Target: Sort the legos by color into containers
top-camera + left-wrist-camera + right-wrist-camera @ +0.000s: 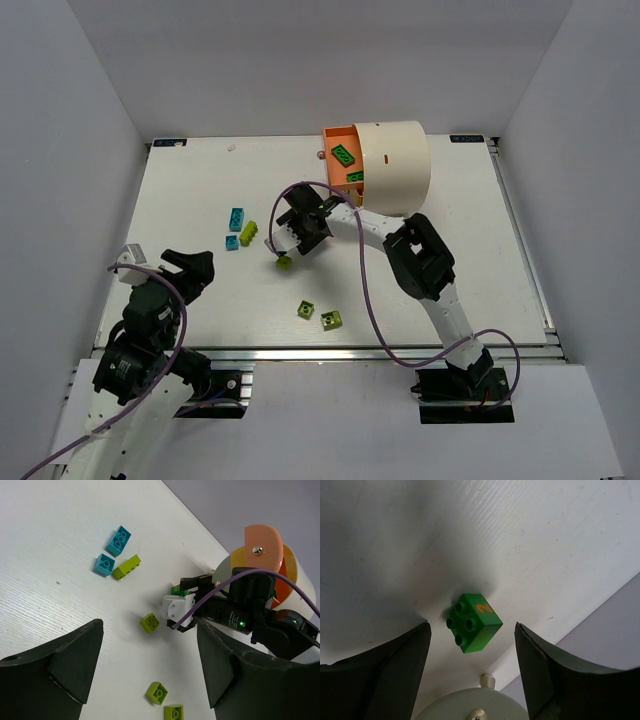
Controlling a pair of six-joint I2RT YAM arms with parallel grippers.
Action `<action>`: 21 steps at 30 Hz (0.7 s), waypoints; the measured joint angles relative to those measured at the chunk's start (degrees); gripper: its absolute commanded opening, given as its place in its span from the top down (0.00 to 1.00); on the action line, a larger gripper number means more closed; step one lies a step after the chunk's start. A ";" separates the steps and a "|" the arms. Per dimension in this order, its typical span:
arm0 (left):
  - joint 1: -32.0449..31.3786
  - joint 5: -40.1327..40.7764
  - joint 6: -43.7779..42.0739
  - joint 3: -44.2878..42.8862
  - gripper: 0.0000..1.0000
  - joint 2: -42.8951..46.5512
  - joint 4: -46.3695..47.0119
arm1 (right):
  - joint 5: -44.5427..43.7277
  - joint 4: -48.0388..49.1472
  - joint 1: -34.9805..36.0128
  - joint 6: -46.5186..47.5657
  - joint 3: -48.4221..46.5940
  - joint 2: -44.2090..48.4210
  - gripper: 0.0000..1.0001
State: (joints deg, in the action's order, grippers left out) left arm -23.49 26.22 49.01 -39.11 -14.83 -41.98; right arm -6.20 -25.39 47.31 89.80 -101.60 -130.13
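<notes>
My right gripper is open and hangs low over a dark green lego with a yellow "2" that lies on the table between its fingers, untouched. In the top view this gripper is left of the cream drum, which lies on its side. The drum's orange interior holds dark green legos. Two teal legos and a lime lego lie together further left. Three more lime legos lie nearer. My left gripper is open and empty, above the table.
The left wrist view shows the teal legos, the lime legos and the right arm in front of the drum. White walls enclose the table on three sides.
</notes>
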 measured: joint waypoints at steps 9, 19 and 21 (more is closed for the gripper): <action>0.00 -0.17 -0.28 0.00 0.15 -1.22 -0.17 | 1.14 -4.81 -0.48 2.91 -7.93 -4.68 0.42; 0.00 -0.17 -0.26 0.00 0.15 -1.18 -1.03 | 2.86 -10.19 -0.48 3.39 -11.13 -5.99 0.88; 0.00 -0.33 -0.26 0.00 0.15 -1.18 -0.96 | 2.93 -10.51 -0.48 3.28 -11.08 -5.81 0.96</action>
State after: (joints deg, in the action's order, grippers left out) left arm -23.49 25.89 48.75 -39.11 -16.01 -42.94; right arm -3.27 -35.90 46.83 93.08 -112.68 -135.94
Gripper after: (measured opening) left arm 0.851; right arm 0.492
